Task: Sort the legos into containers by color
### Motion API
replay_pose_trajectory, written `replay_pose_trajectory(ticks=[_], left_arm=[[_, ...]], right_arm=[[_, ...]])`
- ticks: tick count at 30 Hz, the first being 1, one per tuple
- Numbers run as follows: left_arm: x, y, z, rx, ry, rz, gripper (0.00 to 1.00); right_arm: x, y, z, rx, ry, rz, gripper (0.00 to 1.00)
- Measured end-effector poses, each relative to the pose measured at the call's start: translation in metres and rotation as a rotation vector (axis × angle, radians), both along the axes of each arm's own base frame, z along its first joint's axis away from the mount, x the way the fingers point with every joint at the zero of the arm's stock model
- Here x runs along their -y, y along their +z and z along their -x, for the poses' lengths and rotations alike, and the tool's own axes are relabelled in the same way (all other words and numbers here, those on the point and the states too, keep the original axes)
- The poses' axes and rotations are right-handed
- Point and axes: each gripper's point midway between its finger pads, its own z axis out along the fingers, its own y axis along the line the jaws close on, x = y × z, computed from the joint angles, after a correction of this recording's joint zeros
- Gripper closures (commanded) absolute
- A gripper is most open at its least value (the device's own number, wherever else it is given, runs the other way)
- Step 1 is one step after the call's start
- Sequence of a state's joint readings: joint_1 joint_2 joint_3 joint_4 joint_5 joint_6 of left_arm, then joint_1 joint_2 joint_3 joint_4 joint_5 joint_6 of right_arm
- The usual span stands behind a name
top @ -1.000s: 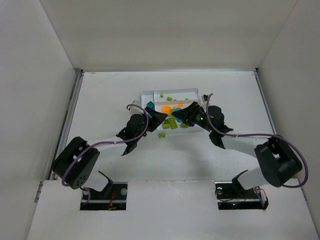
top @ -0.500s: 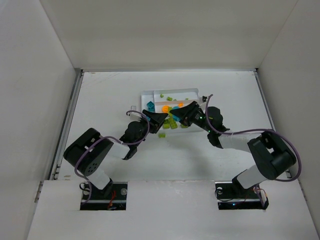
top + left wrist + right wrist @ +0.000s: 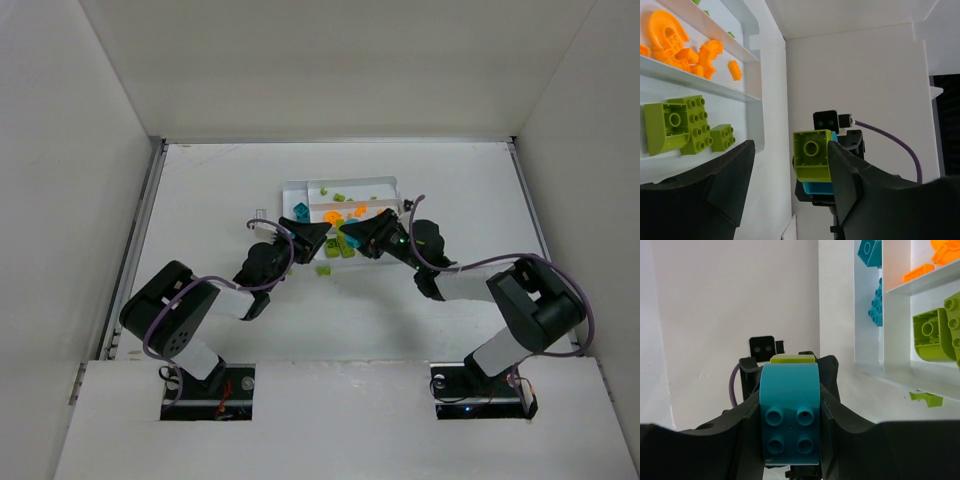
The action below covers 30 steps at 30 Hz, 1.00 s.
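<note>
Bearing everything: white desk (image 3: 200,200), spread beneath both pairs of fingers.
Tray (image 3: 360,181): white, just beyond the fingers; teal pieces (image 3: 876,307), orange pieces (image 3: 670,35) and lime pieces (image 3: 685,122) lie in separate compartments.
Right fingers (image 3: 850,435): clamped on a teal lego (image 3: 790,405), one finger on each side.
Left fingers (image 3: 725,185): about half spread, gripping nothing; a lime lego (image 3: 811,156) joined to the teal lego's far end sits between them, close to one finger and clear of the other.
Loose lime piece (image 3: 925,398): on the desk just outside the tray wall, off to one side of the right fingers.
</note>
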<state>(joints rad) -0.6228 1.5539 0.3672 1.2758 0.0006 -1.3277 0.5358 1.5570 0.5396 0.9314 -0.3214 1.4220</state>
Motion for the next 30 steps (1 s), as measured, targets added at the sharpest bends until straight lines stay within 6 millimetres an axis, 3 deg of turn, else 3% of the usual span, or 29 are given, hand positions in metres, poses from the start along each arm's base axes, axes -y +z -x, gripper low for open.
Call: replay_pose_trajectory(ticks=[9,19,23,30], left_arm=[[0.015,0.013,0.006,0.035,-0.060,0.013,0.44],[0.016,0.020,0.003,0.049,-0.063,0.027,0.69],[0.014,0.023,0.002,0.056,-0.057,0.032,0.76],[0.001,0.028,-0.003,0.067,-0.025,0.035,0.79]], right_arm=[[-0.014,0.002,0.009,-0.004,0.051,-0.050,0.70],[-0.023,0.002,0.011,-0.021,0.081,-0.121,0.67],[-0.023,0.004,0.012,-0.011,0.082,-0.135,0.54],[-0.021,0.006,0.018,-0.002,0.090,-0.140,0.28]])
